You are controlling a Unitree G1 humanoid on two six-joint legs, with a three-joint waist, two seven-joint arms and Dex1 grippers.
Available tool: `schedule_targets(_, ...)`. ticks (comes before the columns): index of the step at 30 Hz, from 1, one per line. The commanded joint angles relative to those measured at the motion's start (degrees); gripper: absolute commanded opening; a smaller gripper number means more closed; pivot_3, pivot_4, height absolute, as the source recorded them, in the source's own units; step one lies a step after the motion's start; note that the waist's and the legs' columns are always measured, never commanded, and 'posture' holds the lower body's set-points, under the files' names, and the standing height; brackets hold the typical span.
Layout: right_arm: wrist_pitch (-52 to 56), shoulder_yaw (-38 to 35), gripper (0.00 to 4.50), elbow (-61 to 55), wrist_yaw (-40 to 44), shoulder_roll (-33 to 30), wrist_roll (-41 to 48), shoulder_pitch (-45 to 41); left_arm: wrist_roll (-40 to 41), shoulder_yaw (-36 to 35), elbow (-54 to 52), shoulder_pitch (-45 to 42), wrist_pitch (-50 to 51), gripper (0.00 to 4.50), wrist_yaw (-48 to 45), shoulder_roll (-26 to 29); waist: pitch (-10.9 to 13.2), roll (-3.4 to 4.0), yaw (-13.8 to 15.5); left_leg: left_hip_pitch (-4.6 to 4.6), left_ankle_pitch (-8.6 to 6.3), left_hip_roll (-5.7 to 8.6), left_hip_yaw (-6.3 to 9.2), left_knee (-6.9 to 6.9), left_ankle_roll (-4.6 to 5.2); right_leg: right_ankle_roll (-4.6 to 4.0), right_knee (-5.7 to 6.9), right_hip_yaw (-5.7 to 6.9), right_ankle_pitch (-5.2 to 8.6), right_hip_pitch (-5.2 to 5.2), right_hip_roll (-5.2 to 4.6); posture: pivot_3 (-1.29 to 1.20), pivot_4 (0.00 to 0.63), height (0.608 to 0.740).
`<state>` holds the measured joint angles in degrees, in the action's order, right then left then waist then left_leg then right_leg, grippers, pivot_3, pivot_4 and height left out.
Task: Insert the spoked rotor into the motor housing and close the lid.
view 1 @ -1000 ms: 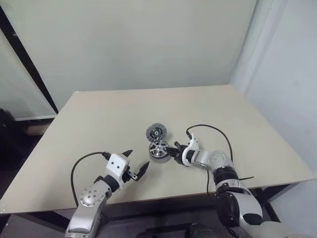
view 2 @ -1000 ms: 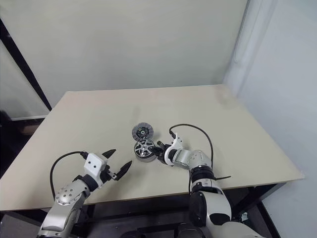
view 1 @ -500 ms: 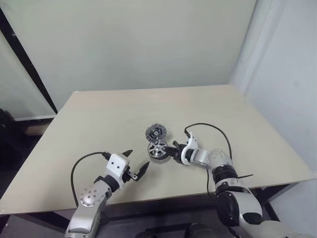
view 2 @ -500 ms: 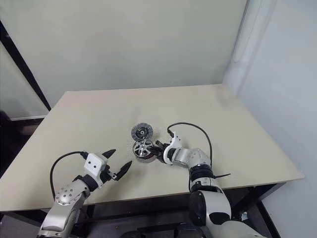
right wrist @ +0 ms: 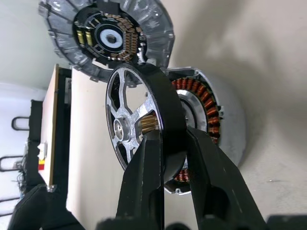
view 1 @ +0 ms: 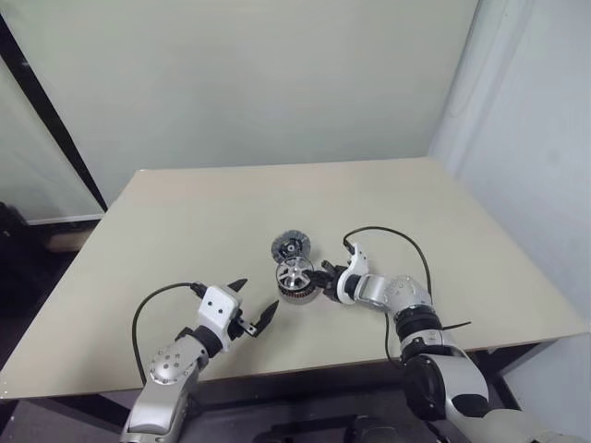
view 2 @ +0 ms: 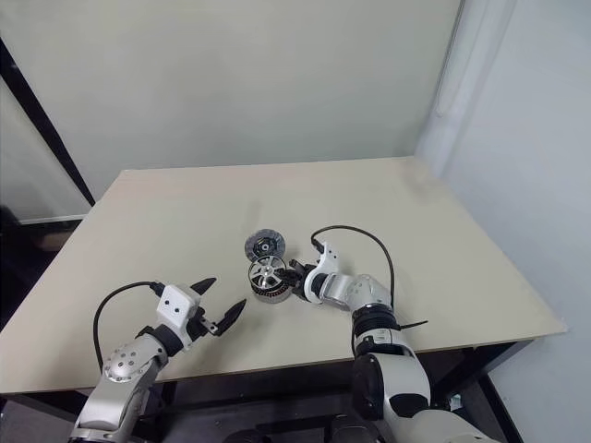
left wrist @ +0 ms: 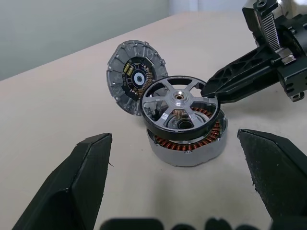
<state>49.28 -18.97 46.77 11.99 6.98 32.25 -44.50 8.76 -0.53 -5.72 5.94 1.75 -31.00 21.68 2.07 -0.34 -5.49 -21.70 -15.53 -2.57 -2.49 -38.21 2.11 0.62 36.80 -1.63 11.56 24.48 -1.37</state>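
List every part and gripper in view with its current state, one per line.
Rotor: pinched by its rim, tilted over the housing, not seated.
Housing: upright on the table, open, windings exposed.
Lid: off, propped behind the housing.
Right gripper: shut on the rotor.
Left gripper: open, holding nothing.

A pale beige bench (view 1: 185,221) stands against a plain light wall (view 1: 259,83). A dark diagonal strip (view 1: 51,120) crosses the wall beyond the bench's far left corner, a white wall panel (view 1: 536,138) rises on the right side, and dark floor (view 1: 18,277) lies below left.
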Motion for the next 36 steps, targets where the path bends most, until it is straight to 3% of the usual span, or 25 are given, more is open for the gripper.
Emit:
schedule_targets(1,-0.9,0.2,0.33,0.0,0.2,0.1,-0.3,-2.3,-0.3,-0.3,-1.9,-0.8,-1.0,4.5,0.4,0.2,0.0,0.0,0.0,0.0,0.0,0.0,0.0,0.0,0.0,0.0,0.0,0.0,0.0,0.0,0.0,0.0,0.0,0.74)
schedule_targets(3,-0.7,0.4,0.33,0.1,0.5,0.0,-0.7,-2.2,-0.3,-0.3,-1.9,-0.8,-1.0,4.5,0.4,0.2,0.0,0.0,0.0,0.0,0.0,0.0,0.0,0.0,0.0,0.0,0.0,0.0,0.0,0.0,0.0,0.0,0.0,0.74)
schedule_targets(15,-0.2,0.7,4.47,-2.6,0.4,-1.2,-0.9,-1.8,-0.3,-0.2,-1.7,-1.0,-1.2,4.5,0.3,0.2,0.0,0.0,0.0,0.09,0.01,0.0,0.0,-0.02,0.0,-0.01,0.01,-0.02,0.0,-0.09,0.0,0.0,0.0,0.74)
schedule_targets(22,5.4,7.2,4.49,-15.9,2.3,-4.4,-2.3,0.9,-0.2,-0.4,-1.9,-0.7,-1.0,4.5,0.2,0.4,0.0,0.0,0.0,-0.09,-0.02,0.03,-0.01,0.0,0.01,0.06,-0.05,-0.06,0.04,0.04,-0.02,0.0,0.0,0.74)
schedule_targets(27,0.4,13.2,4.49,-21.9,6.6,-4.2,-4.9,3.8,-0.1,-0.4,-1.5,-1.1,-1.1,4.5,0.1,0.4,0.0,0.0,-0.1,-0.03,-0.02,0.0,-0.03,0.02,0.01,0.07,-0.03,-0.09,0.04,0.05,0.04,0.0,0.0,0.74)
schedule_targets(31,-16.8,27.1,3.58,-21.9,11.6,-5.2,-16.9,7.3,-0.1,-0.4,-1.3,-1.3,-1.0,4.5,-0.2,0.6,0.0,0.0,-0.1,0.01,-0.02,-0.06,0.01,0.03,0.01,0.06,0.0,-0.08,0.04,0.04,0.14,0.0,0.0,0.74)
schedule_targets(36,-31.7,34.6,1.78,-13.3,11.8,-3.9,-26.2,6.4,0.0,-0.7,-2.1,-0.7,-0.5,4.5,-0.4,1.2,0.0,-0.02,0.0,0.01,-0.02,-0.05,-0.04,0.03,0.01,0.06,0.0,-0.13,0.04,0.05,0.14,0.0,0.0,0.74)
